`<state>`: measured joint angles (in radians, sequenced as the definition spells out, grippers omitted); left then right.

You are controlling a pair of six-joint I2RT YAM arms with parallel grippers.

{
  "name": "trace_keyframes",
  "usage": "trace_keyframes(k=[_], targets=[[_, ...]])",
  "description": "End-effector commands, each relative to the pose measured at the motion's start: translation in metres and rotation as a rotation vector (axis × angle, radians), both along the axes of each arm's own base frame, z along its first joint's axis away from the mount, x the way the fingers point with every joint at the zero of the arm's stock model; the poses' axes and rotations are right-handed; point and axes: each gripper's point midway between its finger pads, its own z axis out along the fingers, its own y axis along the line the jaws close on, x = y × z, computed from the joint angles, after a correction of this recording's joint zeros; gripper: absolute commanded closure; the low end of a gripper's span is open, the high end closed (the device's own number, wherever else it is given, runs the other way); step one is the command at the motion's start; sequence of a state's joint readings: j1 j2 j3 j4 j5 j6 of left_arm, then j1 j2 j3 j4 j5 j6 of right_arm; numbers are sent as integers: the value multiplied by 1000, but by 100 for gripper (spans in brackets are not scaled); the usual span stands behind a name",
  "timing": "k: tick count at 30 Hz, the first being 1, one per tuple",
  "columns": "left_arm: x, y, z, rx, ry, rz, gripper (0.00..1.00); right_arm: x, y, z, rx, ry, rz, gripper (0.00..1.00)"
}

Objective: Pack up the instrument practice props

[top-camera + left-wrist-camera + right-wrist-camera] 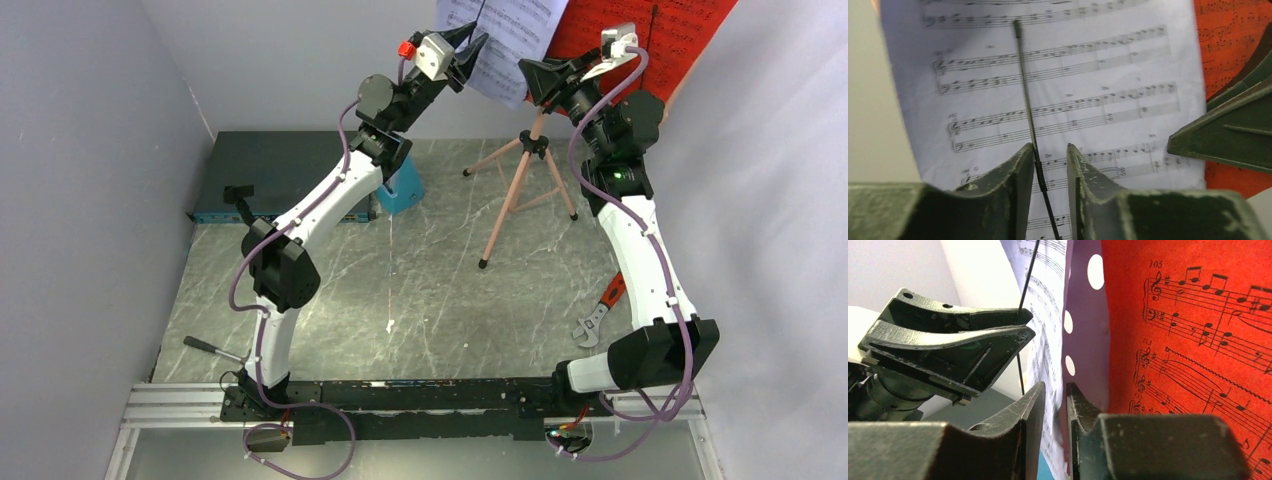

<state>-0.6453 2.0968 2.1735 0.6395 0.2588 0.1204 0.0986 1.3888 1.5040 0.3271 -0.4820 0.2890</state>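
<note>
Reaching up with both arms to the head of the pink tripod music stand (pixel 517 185), which stands toward the back of the marble-patterned table (pixel 430 290). Straddles, with the left gripper (pixel 1050 150), a thin black retaining wire (pixel 1026 85) that lies over the lavender music sheet (pixel 1098 100); jaws at a small gap, clear space beside the wire, so spread a little and not pinching it. Sets the right gripper (pixel 1055 390) at the lavender sheet's right edge, mid-board, just beside the left one; jaws nearly together around that edge, but cannot tell whether actually clamped. Shows the red music sheet (pixel 1198 340) flat on the board's right part and the lavender one on the left, both upright on the stand. Finds the small blue pyramid metronome (pixel 403 188) on the table behind the left arm, just beside the near corner of the large flat black electronics box (pixel 270 165) at back left. Notes a red-handled wrench (pixel 598 312) lying flat near the lower part of the right arm, well apart from the stand's legs.
</note>
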Motion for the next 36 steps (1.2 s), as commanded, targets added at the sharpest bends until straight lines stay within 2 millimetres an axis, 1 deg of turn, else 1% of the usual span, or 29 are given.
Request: trace_keyframes(k=[1,3,6,8,9,10,13,16,20,26,36], targets=[[-11,3,24,-39,-58,2,70,-13,0,33,5,-91,19,76],[-12,4,25,-39,-60,2,77,-12,1,33,6,-90,22,79],[-15,6,26,-45,-66,7,89,-11,3,35,6,-92,37,84],[-18,9,28,-53,-69,12,93,-11,5,36,2,-93,45,88],[-18,10,28,-56,-68,14,96,-12,5,36,1,-93,50,93],[-20,12,31,-63,-71,16,97,-13,6,36,-2,-96,56,95],[-23,15,31,-74,-71,16,97,-17,10,37,-14,-109,79,99],[-24,19,31,-97,-69,21,97,-19,12,38,-25,-118,94,100],[-18,21,29,-110,-44,36,97,-23,16,43,-58,-142,121,100],[-11,24,29,-132,-18,68,97,-33,19,64,-133,-210,125,100],[-15,24,34,-137,-31,112,97,-62,15,105,-191,-354,91,100]])
